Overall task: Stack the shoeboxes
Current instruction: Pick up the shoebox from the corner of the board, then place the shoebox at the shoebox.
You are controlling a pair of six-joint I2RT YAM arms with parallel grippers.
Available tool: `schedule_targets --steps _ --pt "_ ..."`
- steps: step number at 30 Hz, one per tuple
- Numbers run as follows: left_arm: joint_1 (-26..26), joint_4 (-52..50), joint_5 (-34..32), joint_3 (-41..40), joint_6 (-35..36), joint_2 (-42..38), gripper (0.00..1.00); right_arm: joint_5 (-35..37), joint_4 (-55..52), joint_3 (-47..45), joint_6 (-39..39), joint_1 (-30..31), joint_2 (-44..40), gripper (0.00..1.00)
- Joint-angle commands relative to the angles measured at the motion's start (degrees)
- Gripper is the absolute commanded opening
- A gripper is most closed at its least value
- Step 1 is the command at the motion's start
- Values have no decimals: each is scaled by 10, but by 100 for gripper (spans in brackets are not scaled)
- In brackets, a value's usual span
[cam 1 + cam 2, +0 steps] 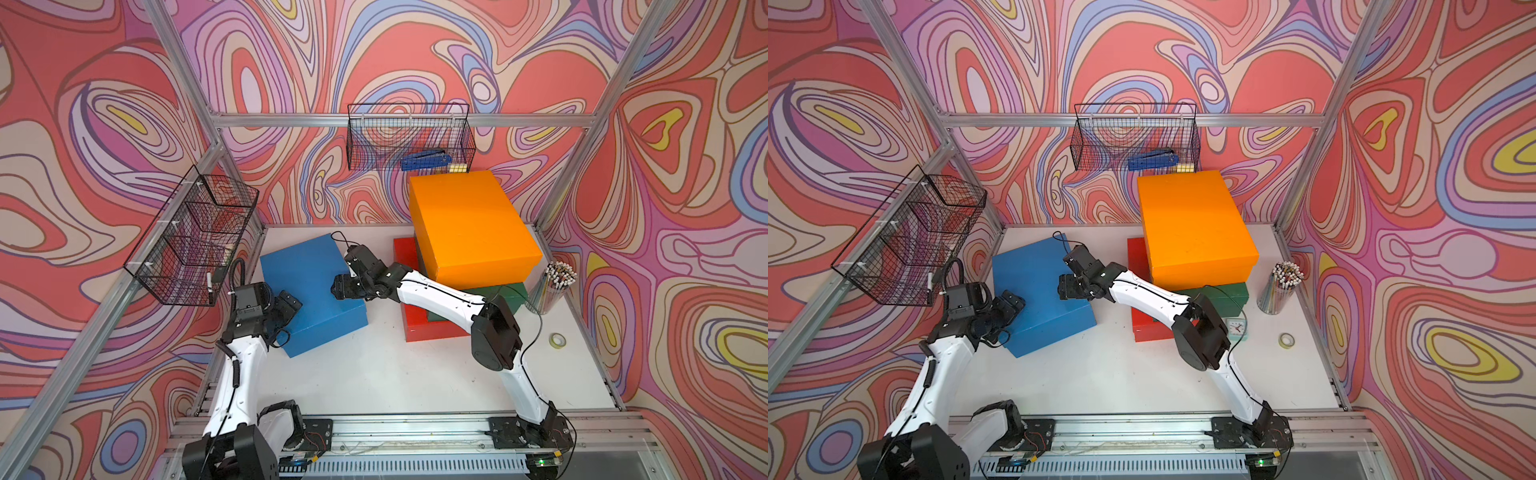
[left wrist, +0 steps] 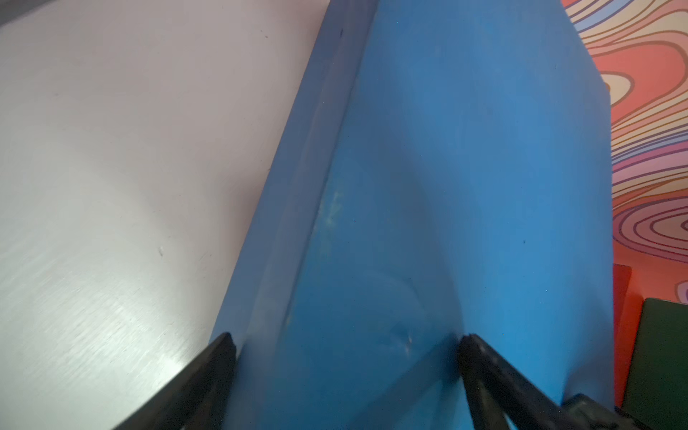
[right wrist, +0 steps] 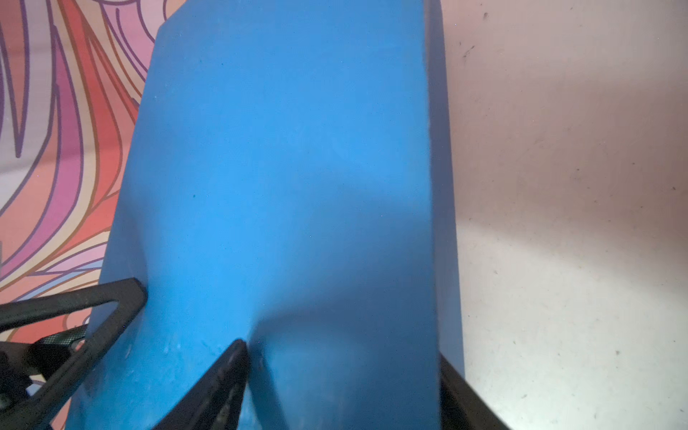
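Observation:
The blue shoebox lies on the white table, left of centre. At the right, the orange shoebox sits on the dark green one, which rests on the red one. My left gripper holds the blue box's near-left end. In the left wrist view one of its fingers is against the side wall and the other lies on the lid. My right gripper clamps the opposite edge. One of its fingertips dents the lid and the other is outside the side wall.
A black wire basket hangs on the left wall. Another basket on the back wall holds a blue stapler. A cup of pencils, a tape roll and a small clock stand at the table's right side.

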Motion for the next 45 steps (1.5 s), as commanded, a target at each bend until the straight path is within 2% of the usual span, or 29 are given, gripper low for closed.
schedule_targets --steps 1,12,24,33,45 --pt "-54 12 128 49 -41 -15 93 -133 88 3 -12 98 -47 33" --pt "-139 -8 83 148 -63 -13 93 -79 46 3 -43 108 -95 22" --pt "-237 -38 14 267 -70 7 93 -16 -11 16 -87 114 -154 21" --pt "-318 -73 -44 372 -67 28 93 31 -58 61 -110 147 -171 21" --pt "-417 -86 -113 498 -68 68 92 74 -86 77 -108 164 -215 20"
